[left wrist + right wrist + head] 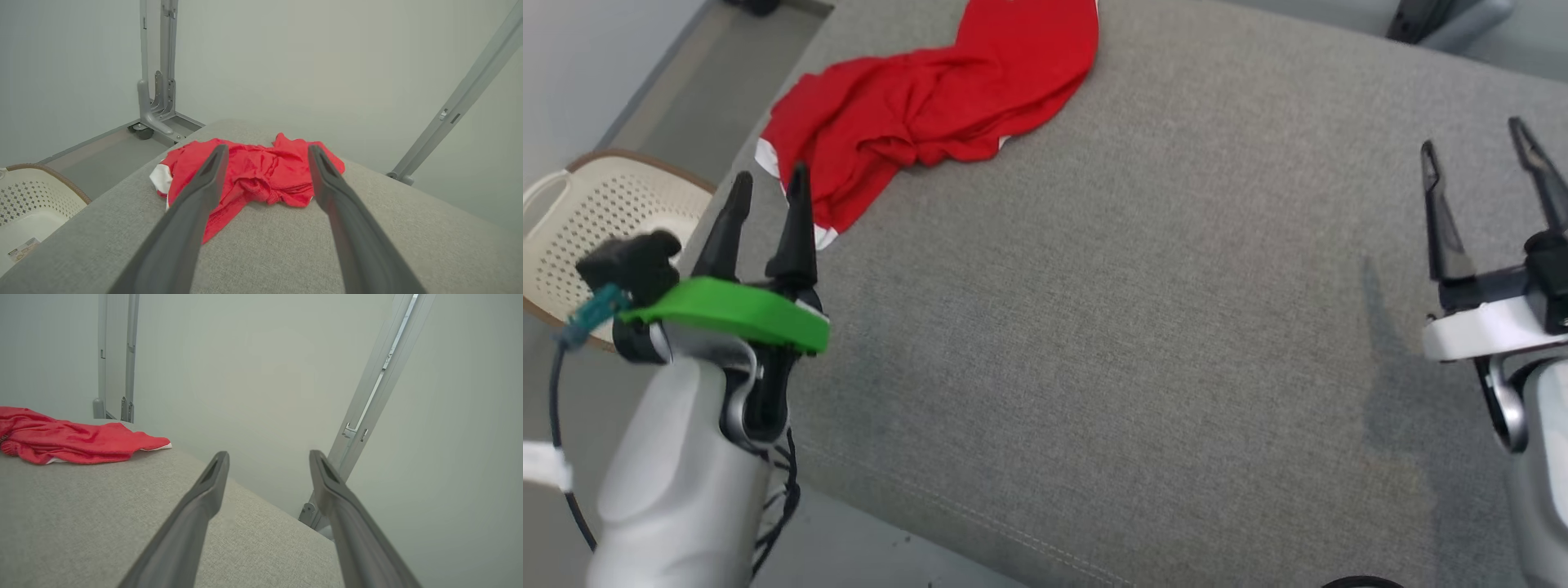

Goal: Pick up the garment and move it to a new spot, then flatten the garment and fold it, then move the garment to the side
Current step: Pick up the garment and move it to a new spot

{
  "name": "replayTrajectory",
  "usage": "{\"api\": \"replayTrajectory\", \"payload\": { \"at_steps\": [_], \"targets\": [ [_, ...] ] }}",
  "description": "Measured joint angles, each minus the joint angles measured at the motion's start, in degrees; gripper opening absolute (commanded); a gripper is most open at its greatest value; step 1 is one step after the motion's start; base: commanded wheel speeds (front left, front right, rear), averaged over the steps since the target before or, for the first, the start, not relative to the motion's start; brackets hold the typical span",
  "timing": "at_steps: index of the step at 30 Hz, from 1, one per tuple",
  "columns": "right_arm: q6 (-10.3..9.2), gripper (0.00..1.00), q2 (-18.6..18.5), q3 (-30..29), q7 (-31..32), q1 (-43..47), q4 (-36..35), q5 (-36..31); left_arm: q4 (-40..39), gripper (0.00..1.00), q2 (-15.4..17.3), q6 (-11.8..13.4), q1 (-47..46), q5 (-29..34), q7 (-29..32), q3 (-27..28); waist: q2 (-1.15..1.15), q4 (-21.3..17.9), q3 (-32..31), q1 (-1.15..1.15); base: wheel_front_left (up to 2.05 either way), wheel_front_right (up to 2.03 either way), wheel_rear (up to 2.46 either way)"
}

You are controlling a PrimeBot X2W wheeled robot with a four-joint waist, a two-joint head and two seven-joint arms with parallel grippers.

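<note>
Your left gripper point(770, 173), jaws spread and empty, lines up on the crumpled red garment point(931, 106) for the pickup. Your right gripper point(1472, 135) hangs released, well apart.

Looked down from the head; skimmed low from both wrists; shared crumpled red fabric garment point(931, 106) on grey woven cushion point(1135, 327).

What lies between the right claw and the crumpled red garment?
Nothing but bare grey woven fabric surface: the head view shows that stretch from the right claw to the crumpled red garment unbroken.
</note>
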Motion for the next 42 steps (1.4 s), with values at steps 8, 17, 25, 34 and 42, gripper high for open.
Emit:
{"api": "replayTrajectory", "payload": {
  "at_steps": [8,17,25,34,42],
  "targets": [
    [0.00,1.00,-3.2,-0.4,0.0,-3.0,-3.2,-0.5,12.5,1.00,5.4,0.0,-13.8,-16.1,6.4,-7.3,0.00,-2.3,13.2,0.01,0.00,0.00,0.00],
    [0.00,1.00,-4.3,0.6,0.7,-1.9,-8.1,-0.2,30.6,1.00,8.1,0.0,-20.7,-20.4,7.1,-9.5,0.00,-6.0,22.2,0.01,0.00,0.00,0.00],
    [-0.01,1.00,-5.6,-1.3,2.2,1.2,-10.4,1.1,35.4,0.00,9.0,0.2,-23.0,-22.7,4.4,-9.9,0.00,-9.5,22.8,0.00,0.00,0.00,0.00],
    [-0.07,1.00,-0.8,-0.9,0.7,2.9,-5.0,1.7,25.9,0.00,10.8,0.1,-19.9,-24.3,1.7,-15.7,0.00,-10.1,18.4,0.00,0.00,0.00,0.00],
    [-0.01,1.00,7.0,0.4,0.1,6.1,0.0,3.4,6.0,0.00,17.9,0.0,-15.7,-23.3,3.3,-22.6,0.00,-11.4,10.0,0.00,0.00,0.00,0.00]
  ]
}}
